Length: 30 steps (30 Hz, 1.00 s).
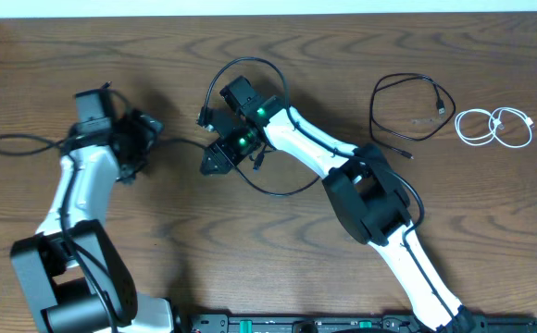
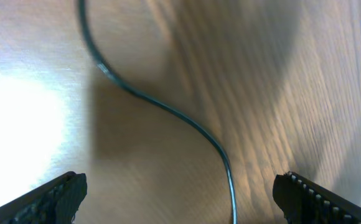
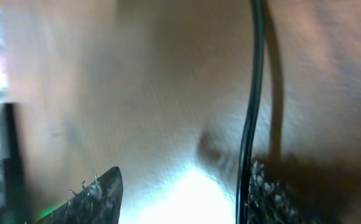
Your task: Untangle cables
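Cable [image 3: 253,93] runs along the inner edge of one finger of the part-open right hand [image 3: 179,180], ungripped

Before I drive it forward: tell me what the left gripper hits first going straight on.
Probably the black cable, which lies on the wooden table between the open jaws of the left gripper; depth is unclear.

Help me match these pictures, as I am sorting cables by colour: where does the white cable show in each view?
Overhead: the white cable lies coiled near the right edge, to the right of a looped black cable.
Left wrist: not in it.
Right wrist: not in it.
Shared landmark: the wood-grain table.
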Each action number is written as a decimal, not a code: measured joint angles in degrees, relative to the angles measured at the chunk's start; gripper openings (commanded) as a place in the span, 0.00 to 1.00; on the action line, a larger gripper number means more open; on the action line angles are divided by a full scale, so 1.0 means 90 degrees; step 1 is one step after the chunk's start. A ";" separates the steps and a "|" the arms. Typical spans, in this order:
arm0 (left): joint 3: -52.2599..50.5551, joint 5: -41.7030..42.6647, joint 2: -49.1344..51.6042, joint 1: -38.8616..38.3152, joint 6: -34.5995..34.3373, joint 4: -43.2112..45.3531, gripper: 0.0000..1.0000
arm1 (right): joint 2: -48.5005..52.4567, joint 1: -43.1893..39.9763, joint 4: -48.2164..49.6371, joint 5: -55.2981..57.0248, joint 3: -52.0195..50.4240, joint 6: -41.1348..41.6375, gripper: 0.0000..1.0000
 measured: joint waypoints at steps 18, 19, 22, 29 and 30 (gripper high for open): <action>0.0000 0.0636 0.0000 0.0952 -0.0041 -0.0486 0.99 | 0.0627 -0.0335 -0.0049 -0.2370 -0.0041 0.0279 0.17; 0.0000 0.0639 0.0000 0.0952 -0.0041 -0.0486 1.00 | 0.0631 -0.0335 -0.0066 -0.2346 -0.0046 0.0291 0.10; 0.0000 0.0639 0.0000 0.0952 -0.0041 -0.0488 1.00 | 0.0639 -0.0333 -0.0083 -0.2244 -0.0051 0.0328 0.01; 0.0000 0.0639 0.0000 0.0952 -0.0041 -0.0495 1.00 | 0.0636 -0.0345 -0.0165 -0.2285 -0.0017 0.0206 0.01; 0.0000 0.0639 0.0000 0.0952 -0.0041 -0.0495 1.00 | 0.0622 -0.0347 -0.0189 -0.2295 -0.0017 0.0136 0.01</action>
